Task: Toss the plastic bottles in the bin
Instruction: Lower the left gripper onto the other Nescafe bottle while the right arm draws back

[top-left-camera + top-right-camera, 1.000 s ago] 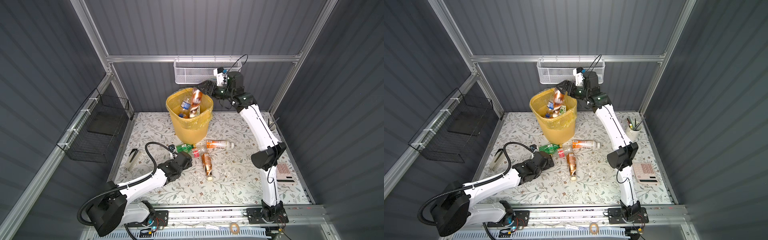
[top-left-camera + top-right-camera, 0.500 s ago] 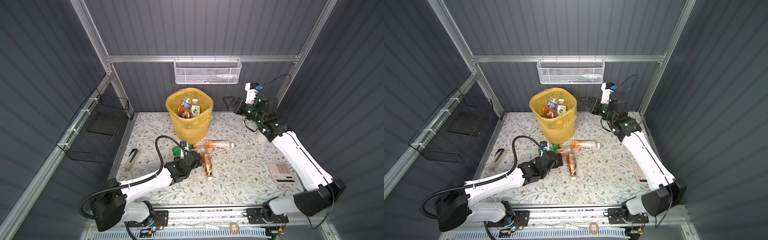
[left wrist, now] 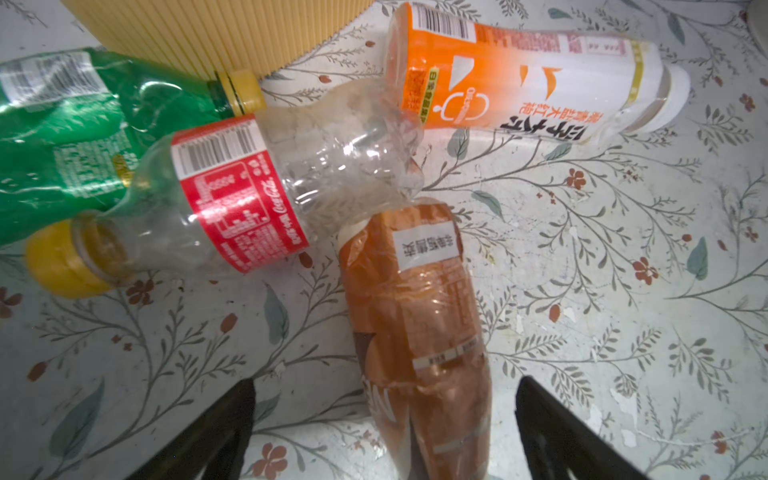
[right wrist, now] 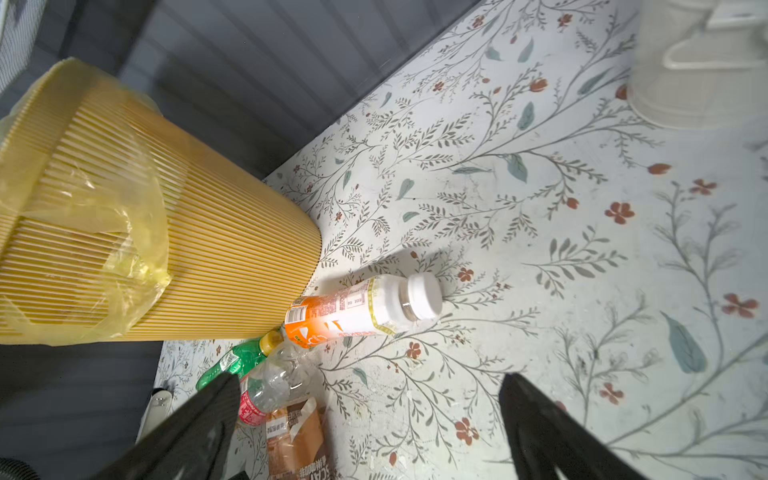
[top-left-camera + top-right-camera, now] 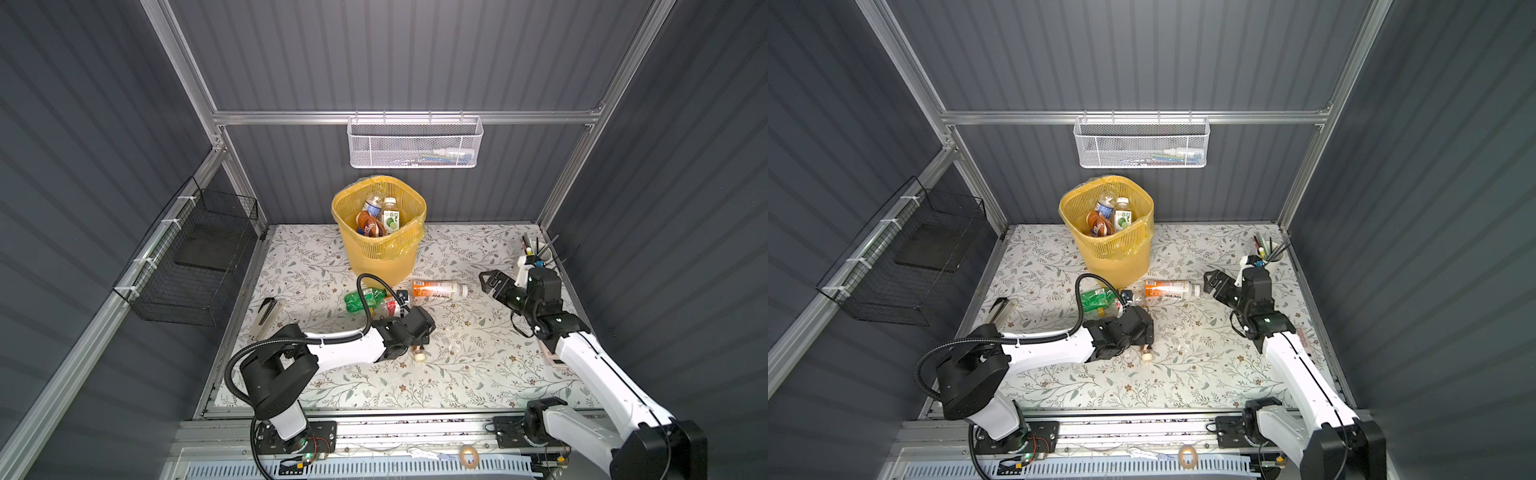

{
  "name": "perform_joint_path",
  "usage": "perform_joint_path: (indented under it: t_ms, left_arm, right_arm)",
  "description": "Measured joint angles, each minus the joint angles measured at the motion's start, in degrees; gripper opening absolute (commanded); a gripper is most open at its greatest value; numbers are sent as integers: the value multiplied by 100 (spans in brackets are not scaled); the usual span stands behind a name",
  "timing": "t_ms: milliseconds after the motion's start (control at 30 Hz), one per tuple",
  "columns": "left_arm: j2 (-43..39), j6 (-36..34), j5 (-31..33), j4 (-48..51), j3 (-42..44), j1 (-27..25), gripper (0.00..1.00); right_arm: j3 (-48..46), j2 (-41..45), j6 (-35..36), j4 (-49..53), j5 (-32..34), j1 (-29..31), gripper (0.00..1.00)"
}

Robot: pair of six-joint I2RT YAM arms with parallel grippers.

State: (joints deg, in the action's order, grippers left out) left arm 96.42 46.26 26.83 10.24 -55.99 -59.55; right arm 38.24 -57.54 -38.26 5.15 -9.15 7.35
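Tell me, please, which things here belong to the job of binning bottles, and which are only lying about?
Belong to the job: yellow bin, bottles already inside it, orange-label bottle, green bottle, red-label bottle, brown bottle.

Only lying about: white mesh basket, black wire basket, cup of pens.

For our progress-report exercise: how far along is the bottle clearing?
Done: several bottles lie in the bin. In hand: nothing; the open left gripper straddles the brown bottle, the open right gripper faces the orange bottle. Remaining: those two plus the green bottle and red-labelled bottle.
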Motion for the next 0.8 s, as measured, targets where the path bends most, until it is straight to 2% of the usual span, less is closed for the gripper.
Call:
perform_joint_path:
  t_ms: [300,500,700,800]
  left_arm:
    - [706,-26,-146,170,-678,0,85]
    - [927,-85,-334,238,-697,0,66]
    - [890,-122,-398,162,-645,0,52]
    - [577,-225,-409,-44,-374,0,48]
  right_arm:
    - [-385,160,-55,-203,-72,-247,99]
    - [-385,162,-57,-192,-96,-437,99]
    - [-584,280,-195,-240,-116,-472,99]
    - [-774,387,-280,-234,-114,-487,99]
